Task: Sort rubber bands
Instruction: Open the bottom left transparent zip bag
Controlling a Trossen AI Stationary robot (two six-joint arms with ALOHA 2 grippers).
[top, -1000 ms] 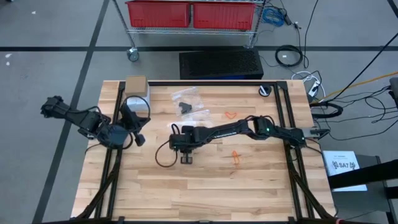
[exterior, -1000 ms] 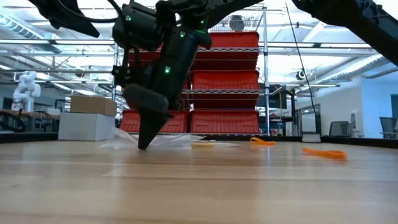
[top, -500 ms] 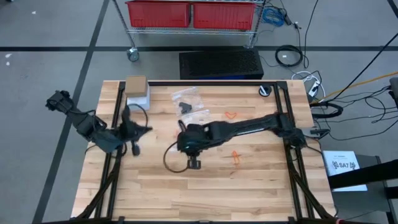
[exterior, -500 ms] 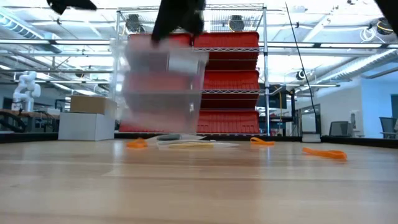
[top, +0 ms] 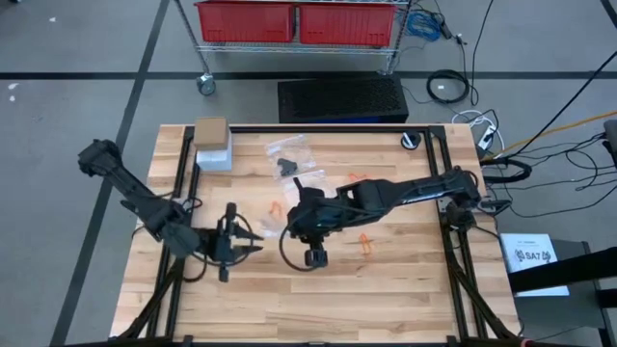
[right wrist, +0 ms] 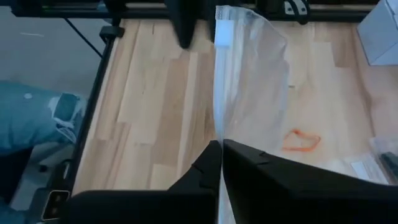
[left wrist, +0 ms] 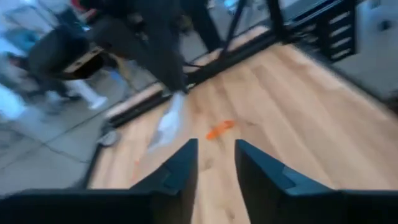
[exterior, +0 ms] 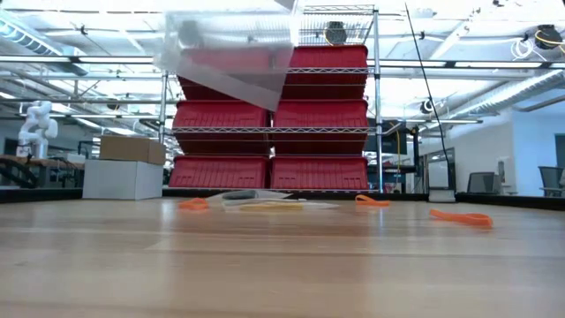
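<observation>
While clamping a clear bag (right wrist: 249, 81) | right end effector (right wrist: 219, 155) above orange rubber bands (right wrist: 301, 140).

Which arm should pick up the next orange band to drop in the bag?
Left. The right tool is shut on the bag, holding it up. The left tool is open, with an orange band ahead.

On the slatted wooden table (top: 386, 289), the right arm's two-finger gripper (top: 310, 253) sits just past centre toward 6 o'clock, pinching a clear plastic bag (right wrist: 249, 81) that hangs above the tabletop. The left arm's two-finger gripper (top: 226, 253) lies at 9 o'clock of it. Thin orange rubber bands (top: 365, 241) lie at 3 o'clock of the right gripper, more clear bags (top: 289, 159) at 12, and a small cardboard box (top: 211, 132) at the far 10 o'clock corner.
</observation>
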